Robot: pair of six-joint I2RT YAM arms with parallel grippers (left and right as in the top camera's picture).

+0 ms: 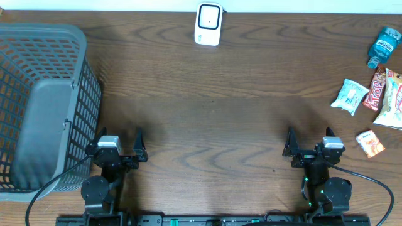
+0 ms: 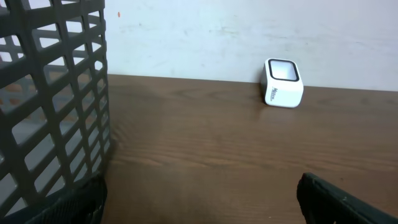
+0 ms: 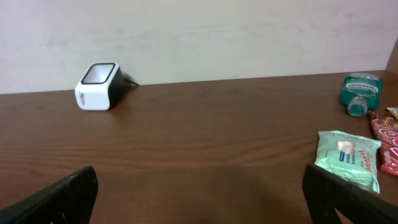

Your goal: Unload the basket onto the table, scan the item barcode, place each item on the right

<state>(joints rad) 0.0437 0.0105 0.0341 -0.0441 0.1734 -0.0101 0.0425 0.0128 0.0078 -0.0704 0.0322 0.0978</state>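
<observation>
The white barcode scanner [image 1: 208,24] stands at the far middle edge of the table, also visible in the left wrist view [image 2: 283,83] and the right wrist view [image 3: 98,86]. Several items lie at the right: a teal bottle [image 1: 384,45] [image 3: 359,93], a pale green wipes packet [image 1: 350,96] [image 3: 348,159], a red candy wrapper [image 1: 377,91], a yellowish bag [image 1: 392,100] and a small orange packet [image 1: 370,143]. My left gripper [image 1: 119,141] [image 2: 199,199] and right gripper [image 1: 309,141] [image 3: 202,196] sit near the front edge, both open with only bare wood between the fingers.
A large grey mesh basket [image 1: 38,107] [image 2: 50,106] fills the left side, close beside my left gripper. A pale wall runs behind the scanner. Cables trail from both grippers at the front edge.
</observation>
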